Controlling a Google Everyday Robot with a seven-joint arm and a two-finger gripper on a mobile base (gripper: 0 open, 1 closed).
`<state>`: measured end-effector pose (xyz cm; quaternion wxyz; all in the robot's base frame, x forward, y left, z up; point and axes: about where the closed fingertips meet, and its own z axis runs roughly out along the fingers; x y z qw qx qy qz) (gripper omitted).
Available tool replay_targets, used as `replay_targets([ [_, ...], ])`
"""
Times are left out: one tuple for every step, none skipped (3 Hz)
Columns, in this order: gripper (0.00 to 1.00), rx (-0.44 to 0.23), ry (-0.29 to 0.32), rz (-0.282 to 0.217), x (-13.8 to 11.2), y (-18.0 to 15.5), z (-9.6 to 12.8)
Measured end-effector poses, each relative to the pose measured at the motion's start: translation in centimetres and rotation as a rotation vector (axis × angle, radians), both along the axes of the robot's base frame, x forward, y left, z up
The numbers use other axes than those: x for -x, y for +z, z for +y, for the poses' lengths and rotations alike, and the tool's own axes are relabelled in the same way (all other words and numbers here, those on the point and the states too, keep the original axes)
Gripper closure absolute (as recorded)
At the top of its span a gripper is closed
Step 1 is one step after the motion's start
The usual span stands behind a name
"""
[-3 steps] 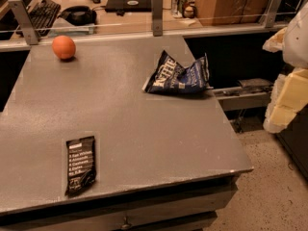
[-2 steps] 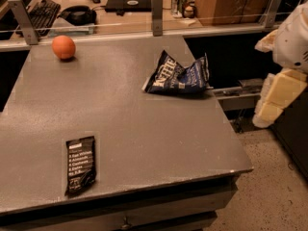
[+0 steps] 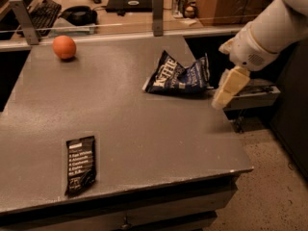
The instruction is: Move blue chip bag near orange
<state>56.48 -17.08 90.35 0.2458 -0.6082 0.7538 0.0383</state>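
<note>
The blue chip bag [image 3: 179, 76] lies crumpled on the grey table [image 3: 144, 129], right of centre toward the far edge, white lettering up. The orange [image 3: 64, 47] sits at the table's far left corner, well apart from the bag. My gripper [image 3: 227, 88] hangs on the white arm [image 3: 264, 35] coming in from the upper right. It sits just right of the bag, over the table's right edge, and holds nothing.
A flat black bar wrapper [image 3: 80, 164] with white text lies near the front left edge. A rail with posts [image 3: 158, 11] runs behind the table, with a keyboard [image 3: 42, 11] and desk items beyond. Floor [image 3: 274, 177] lies to the right.
The arm and gripper have moved left and inward from the right edge of view, ending close beside the chip bag. The bag, orange and wrapper have not moved.
</note>
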Motion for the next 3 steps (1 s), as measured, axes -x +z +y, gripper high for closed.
replay_targets([
  [0.00,-0.051,0.032,-0.024,-3.5,-1.6,2.3],
  [0.00,-0.069,0.032,-0.043,-6.1,-3.1,3.4],
  [0.18,-0.082,0.018,-0.041,-7.7,-4.8,3.8],
])
